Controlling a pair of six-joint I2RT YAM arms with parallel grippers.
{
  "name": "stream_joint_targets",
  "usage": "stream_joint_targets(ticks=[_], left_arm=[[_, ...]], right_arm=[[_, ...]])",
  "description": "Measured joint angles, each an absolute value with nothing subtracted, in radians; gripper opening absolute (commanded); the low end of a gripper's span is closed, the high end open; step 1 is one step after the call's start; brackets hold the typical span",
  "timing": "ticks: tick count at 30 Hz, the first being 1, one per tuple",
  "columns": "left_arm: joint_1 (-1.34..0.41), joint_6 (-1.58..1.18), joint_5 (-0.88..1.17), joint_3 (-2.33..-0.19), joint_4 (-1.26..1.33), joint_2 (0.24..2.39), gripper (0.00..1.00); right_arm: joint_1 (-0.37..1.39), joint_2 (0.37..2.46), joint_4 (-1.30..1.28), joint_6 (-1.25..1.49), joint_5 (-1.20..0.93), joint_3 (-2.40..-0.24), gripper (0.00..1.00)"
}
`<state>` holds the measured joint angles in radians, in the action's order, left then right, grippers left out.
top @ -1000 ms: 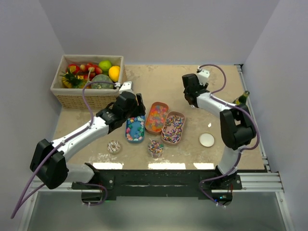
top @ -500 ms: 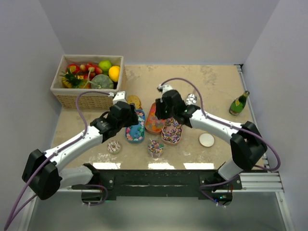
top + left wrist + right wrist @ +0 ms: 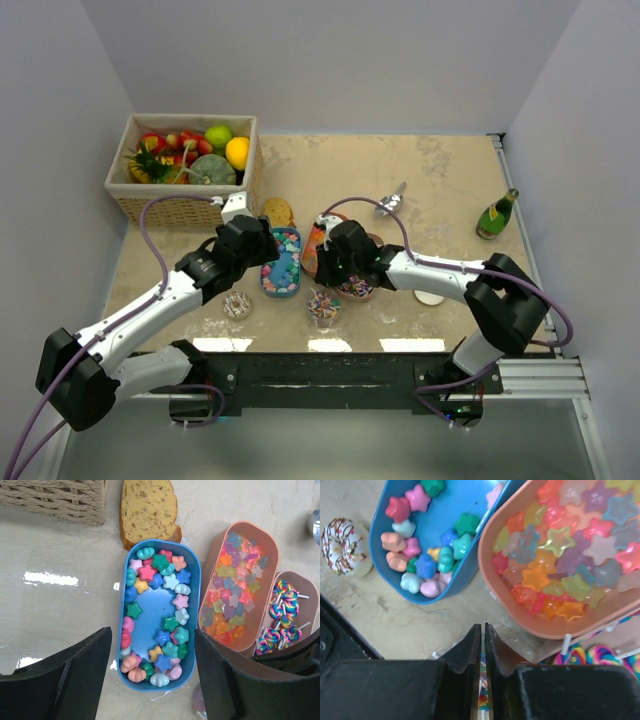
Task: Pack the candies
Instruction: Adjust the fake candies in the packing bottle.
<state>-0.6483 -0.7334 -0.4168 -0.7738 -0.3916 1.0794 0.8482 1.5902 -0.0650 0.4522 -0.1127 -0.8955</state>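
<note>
Pick step, by my reading: L gripper [image 3: 152,635] gapes wide over blue tray [image 3: 197,575] of pastel candies [image 3: 172,581], R gripper [image 3: 483,627] near-shut beside gummy tray [image 3: 482,562], load unclear; next likely needs R to open & close again.

Bright, even light from overhead, with soft, short shadows. White glare streaks the table [image 3: 330,344] along its near edge (and again beside the blue tray [image 3: 149,615], left wrist view). The right wrist view looks slightly soft.

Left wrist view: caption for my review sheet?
Left gripper, jaws open, hovers over a blue oval tray of pastel star-shaped candies, beside a peach tray of translucent gummy stars.
</note>
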Motion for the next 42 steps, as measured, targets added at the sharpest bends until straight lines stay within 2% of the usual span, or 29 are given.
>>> stream_joint_targets(ticks=[15,28,42], left_arm=[[-0.648,-0.741,-0.429,-0.774,-0.408,1.081,0.72],[-0.648,-0.741,-0.429,-0.774,-0.405,1.11,0.72],[-0.648,-0.726,-0.375,-0.774,-0.373,1.17,0.71]], right_arm=[[0.863,1.589,0.058,0.481,-0.249,-0.839,0.11],[0.863,1.428,0.043,0.468,-0.343,-0.769,0.13],[0.864,1.492,-0.054,0.443,-0.296,-0.768,0.13]])
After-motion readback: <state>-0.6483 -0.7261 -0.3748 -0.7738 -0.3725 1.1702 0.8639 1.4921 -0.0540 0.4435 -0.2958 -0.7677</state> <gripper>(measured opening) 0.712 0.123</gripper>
